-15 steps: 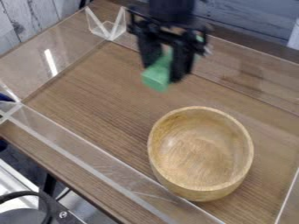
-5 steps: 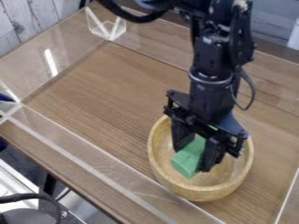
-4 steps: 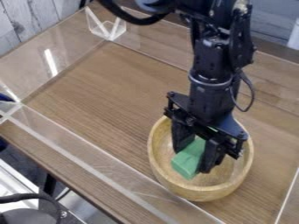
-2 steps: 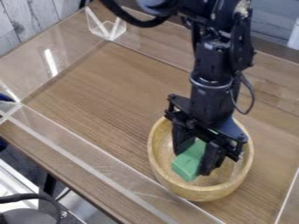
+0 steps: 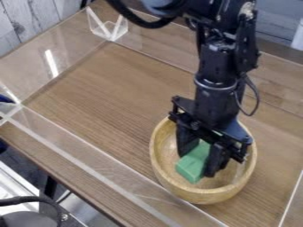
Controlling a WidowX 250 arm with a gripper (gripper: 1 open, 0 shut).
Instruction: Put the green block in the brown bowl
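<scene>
The brown bowl (image 5: 240, 188) sits on the wooden table at the lower right, light wood with a thick rim. My gripper (image 5: 200, 168) points straight down into it on the black arm. Its two black fingers (image 5: 222, 160) stand close on either side of the green block (image 5: 190, 167), shut on it. The block is low inside the bowl, near the bowl's left inner side. Whether the block's underside touches the bowl's floor is hidden by the rim and fingers.
Clear acrylic walls (image 5: 73, 148) fence the wooden table (image 5: 106, 93) on the front-left and at the back. A small clear plastic stand (image 5: 110, 27) sits at the back left corner. Black cable (image 5: 27, 213) loops outside the wall at the bottom left.
Three seconds ago the gripper held the green block above the table's back middle; it now stands down in the bowl. Over the last second the arm, gripper and block have moved slightly to the right.
</scene>
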